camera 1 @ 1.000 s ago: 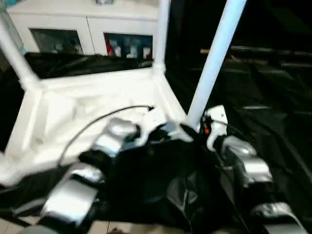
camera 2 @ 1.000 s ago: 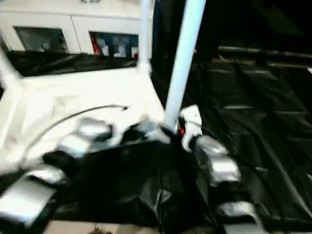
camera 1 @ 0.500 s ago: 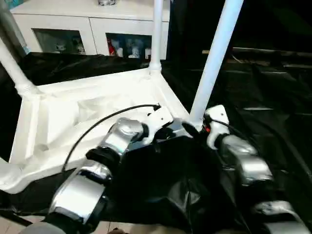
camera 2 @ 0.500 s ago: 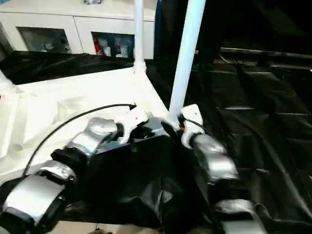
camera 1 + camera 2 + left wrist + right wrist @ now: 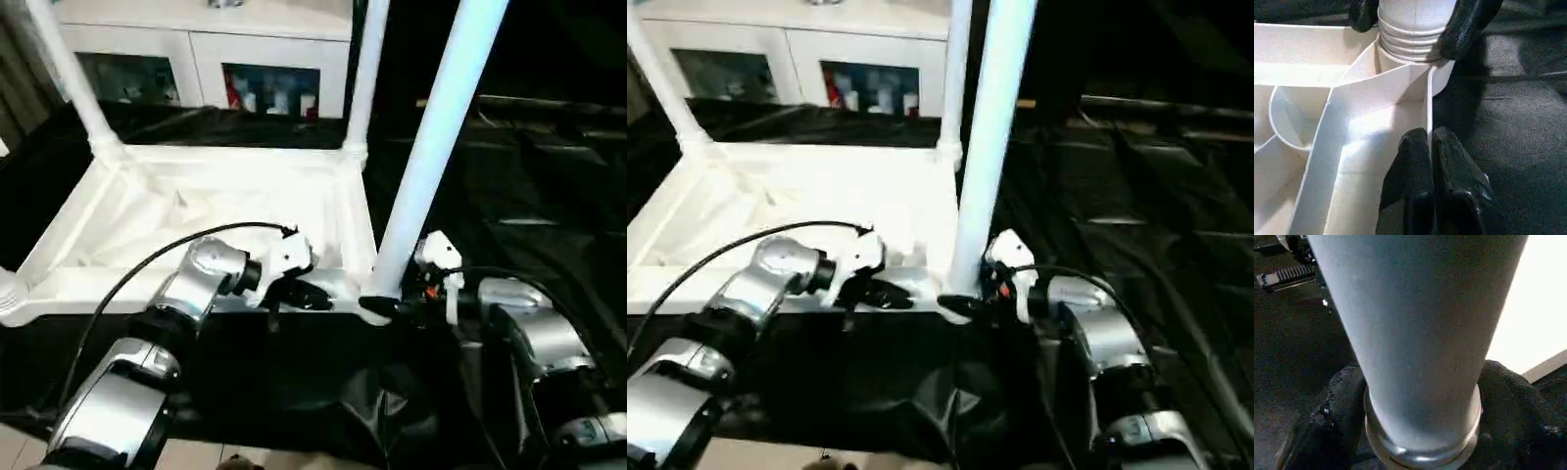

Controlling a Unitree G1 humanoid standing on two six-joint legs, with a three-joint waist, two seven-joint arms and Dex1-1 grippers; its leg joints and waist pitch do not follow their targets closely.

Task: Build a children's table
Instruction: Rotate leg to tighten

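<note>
The left gripper (image 5: 1431, 147) pinches the tabletop's (image 5: 1312, 83) thin rim just beside the leg's (image 5: 1415, 24) corner socket.

White tabletop (image 5: 196, 211) and legs (image 5: 431, 157) (ribbed underside), black sheet (image 5: 529, 196), silver forearms (image 5: 534, 338).

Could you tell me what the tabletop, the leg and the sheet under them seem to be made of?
Tabletop: probably moulded white plastic, smooth, with thin ribs.
Leg: seemingly the same glossy white plastic, ringed at its base.
Sheet: looks like thin black plastic film, creased and shiny.
</note>
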